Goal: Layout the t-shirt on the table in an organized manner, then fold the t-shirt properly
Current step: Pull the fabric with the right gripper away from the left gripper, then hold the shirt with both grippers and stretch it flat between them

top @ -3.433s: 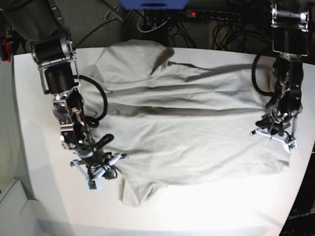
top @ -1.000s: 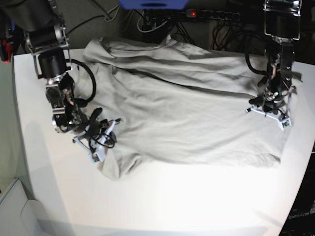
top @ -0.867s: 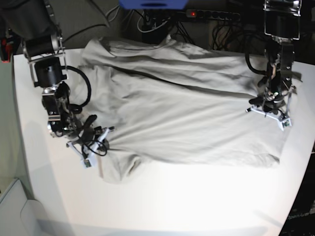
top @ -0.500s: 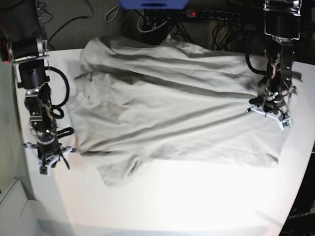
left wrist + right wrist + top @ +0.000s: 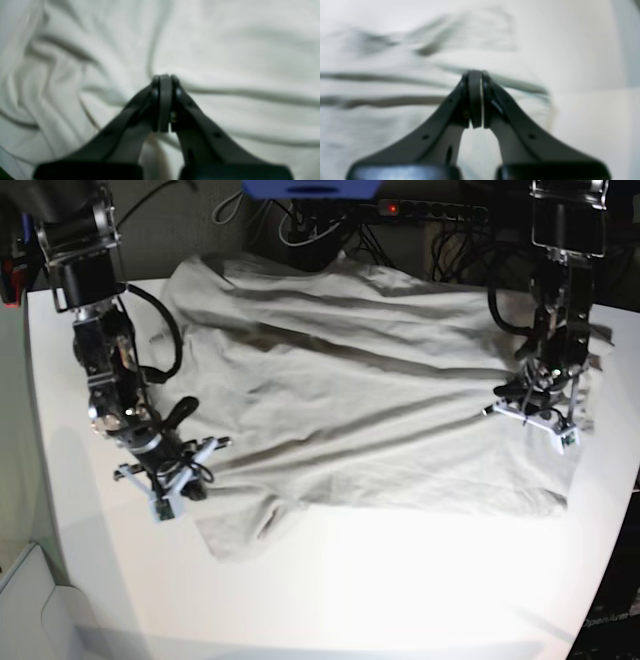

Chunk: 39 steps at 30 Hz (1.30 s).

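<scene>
Two claws work the t-shirt [image 5: 360, 400], which lies spread across the white table [image 5: 400, 590]: the right gripper [image 5: 165, 480] is closed and empty above cloth near its edge, the left gripper [image 5: 530, 412] closed and empty above the fabric. To flatten well, I judge both should pull outward evenly and low, so no wrinkles gather between them. Farther back, no readable brand, label or writing shows anywhere

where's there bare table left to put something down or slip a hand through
The widest bare stretch of the table runs along the near edge, below the t-shirt hem. A narrower strip lies along the side past the right gripper. The middle and far edge are covered by cloth, and little is free near the left gripper.
</scene>
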Available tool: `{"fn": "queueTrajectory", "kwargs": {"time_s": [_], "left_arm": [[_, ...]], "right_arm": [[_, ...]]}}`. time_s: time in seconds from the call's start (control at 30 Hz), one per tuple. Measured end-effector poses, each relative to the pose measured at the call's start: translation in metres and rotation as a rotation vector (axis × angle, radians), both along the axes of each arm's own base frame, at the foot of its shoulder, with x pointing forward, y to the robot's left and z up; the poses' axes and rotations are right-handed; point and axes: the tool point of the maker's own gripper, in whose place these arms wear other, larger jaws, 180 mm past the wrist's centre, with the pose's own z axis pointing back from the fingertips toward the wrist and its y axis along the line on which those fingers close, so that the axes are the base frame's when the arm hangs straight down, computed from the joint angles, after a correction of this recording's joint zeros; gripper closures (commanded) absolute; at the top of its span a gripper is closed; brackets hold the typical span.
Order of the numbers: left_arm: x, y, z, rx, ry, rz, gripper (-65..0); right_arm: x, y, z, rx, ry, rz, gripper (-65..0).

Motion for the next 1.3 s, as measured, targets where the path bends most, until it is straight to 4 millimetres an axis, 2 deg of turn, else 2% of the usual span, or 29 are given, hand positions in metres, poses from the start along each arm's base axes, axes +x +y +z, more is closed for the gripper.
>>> {"fn": "queueTrajectory", "kwargs": {"time_s": [0.07, 0.13, 0.2, 0.27, 0.33, 0.43, 0.6, 0.67, 0.9, 1.03, 1.13, 1.23, 1.3], "left_arm": [[0.006, 0.009, 0.012, 0.003, -0.041, 0.028, -0.4], [0.005, 0.03, 0.016, 0.008, -0.054, 0.094, -0.4], [-0.001, 0.048, 0.005, 0.004, -0.029, 0.162, -0.4], [-0.011, 0.059, -0.015, -0.022, 0.03, 0.218, -0.4], [-0.019, 0.064, -0.029, -0.031, 0.071, 0.243, -0.4], [-0.021, 0.07, -0.034, -0.023, 0.08, 0.256, -0.4], [-0.019, 0.074, -0.036, -0.01, 0.079, 0.265, -0.4], [-0.017, 0.074, -0.034, -0.012, 0.075, 0.266, -0.4], [-0.007, 0.07, -0.031, -0.031, 0.07, 0.265, -0.4], [0.007, 0.05, -0.028, -0.041, 0.073, 0.204, -0.4], [0.021, 0.036, -0.009, -0.058, 0.009, 0.17, -0.4], [0.037, 0.039, 0.013, -0.045, -0.05, 0.165, -0.4], [0.053, 0.039, 0.029, -0.045, -0.092, 0.162, -0.4]], "right_arm": [[-0.013, 0.007, -0.006, -0.001, 0.034, 0.008, 0.0], [-0.026, 0.009, -0.019, 0.003, 0.077, 0.009, 0.0], [-0.037, 0.011, -0.03, 0.003, 0.107, 0.013, 0.0], [-0.043, 0.012, -0.035, 0.005, 0.122, 0.014, 0.0], [-0.047, 0.013, -0.038, 0.006, 0.131, 0.016, 0.0], [-0.054, 0.013, -0.044, 0.01, 0.144, 0.015, 0.0], [-0.059, 0.003, -0.067, -0.002, 0.206, -0.009, 0.0], [-0.051, -0.001, -0.071, 0.009, 0.204, -0.026, 0.0], [0.001, -0.029, -0.075, 0.008, 0.213, -0.1, 0.0], [0.037, -0.053, -0.07, -0.01, 0.218, -0.159, 0.0], [0.051, -0.067, -0.068, -0.022, 0.222, -0.193, 0.0], [0.066, -0.079, -0.06, -0.054, 0.227, -0.207, 0.0], [0.077, -0.075, -0.047, -0.09, 0.203, -0.176, 0.0]]}}
